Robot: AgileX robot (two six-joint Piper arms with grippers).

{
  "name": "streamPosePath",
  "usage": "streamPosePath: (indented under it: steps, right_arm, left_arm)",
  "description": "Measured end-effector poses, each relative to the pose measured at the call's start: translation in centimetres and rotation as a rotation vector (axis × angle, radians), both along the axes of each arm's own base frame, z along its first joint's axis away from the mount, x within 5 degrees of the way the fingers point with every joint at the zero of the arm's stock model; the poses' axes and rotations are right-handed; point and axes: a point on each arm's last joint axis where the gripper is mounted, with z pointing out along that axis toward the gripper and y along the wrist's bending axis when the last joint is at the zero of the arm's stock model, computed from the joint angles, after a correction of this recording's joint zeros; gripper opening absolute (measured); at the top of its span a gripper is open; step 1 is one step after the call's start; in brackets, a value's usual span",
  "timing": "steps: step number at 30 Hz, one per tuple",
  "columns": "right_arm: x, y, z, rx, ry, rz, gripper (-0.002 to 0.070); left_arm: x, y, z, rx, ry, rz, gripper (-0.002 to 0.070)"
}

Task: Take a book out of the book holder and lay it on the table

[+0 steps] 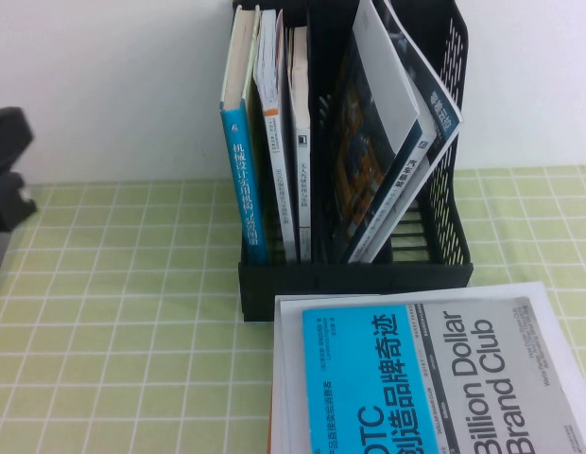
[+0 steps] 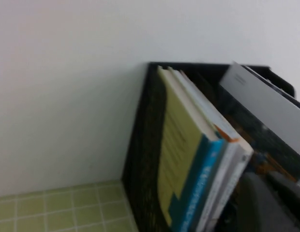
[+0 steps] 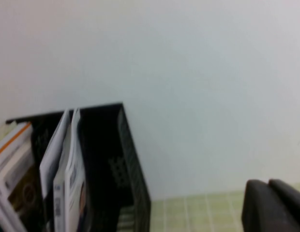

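With the right pincer (image 3: 269,193) closed beside the book holder's (image 1: 354,279) mesh wall, and the left pincer (image 2: 271,203), also closed, at its far end, we fear the book (image 1: 433,112), leaning in the slot nearest the right pincer, could drag its neighbours out.

This looks like a robot test bench set up as an office desk, though little of the room shows. A black book holder (image 1: 354,279) packed with upright books stands on a table (image 1: 113,322) under green gridded cloth, backed by a bare white wall (image 1: 104,76) just behind the holder.
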Motion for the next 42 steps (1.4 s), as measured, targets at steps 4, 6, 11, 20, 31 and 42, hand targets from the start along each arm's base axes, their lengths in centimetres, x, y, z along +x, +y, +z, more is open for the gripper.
streamPosePath:
  steps: [4, 6, 11, 20, 31, 42]
  right_arm:
    - [1.9, 0.7, -2.8, 0.127, 0.187, 0.076, 0.0004]
    - [2.7, 1.3, -3.7, 0.138, 0.247, 0.136, 0.0004]
    - [5.0, 3.5, -4.5, 0.007, 0.302, 0.388, 0.0004]
    - [11.2, 6.2, -6.3, 0.063, 0.277, 0.594, 0.0004]
    - [15.2, 6.8, -9.6, 0.008, 0.321, 0.608, 0.0004]
    - [16.3, 7.5, -9.3, -0.053, 0.281, 0.693, 0.0113]
  left_arm:
    - [1.6, -2.9, 0.0, 0.129, -0.004, -0.208, -0.0003]
    - [2.6, -4.5, 0.0, 0.169, 0.012, -0.309, -0.0003]
    - [6.1, -8.1, 0.6, 0.244, 0.012, -0.438, -0.0003]
    - [11.5, -15.2, 0.7, 0.402, -0.06, -0.69, -0.0003]
    - [17.1, -23.4, -0.6, 0.508, -0.133, -0.8, -0.0003]
    - [20.0, -24.0, -2.5, 0.651, -0.069, -0.719, -0.0003]
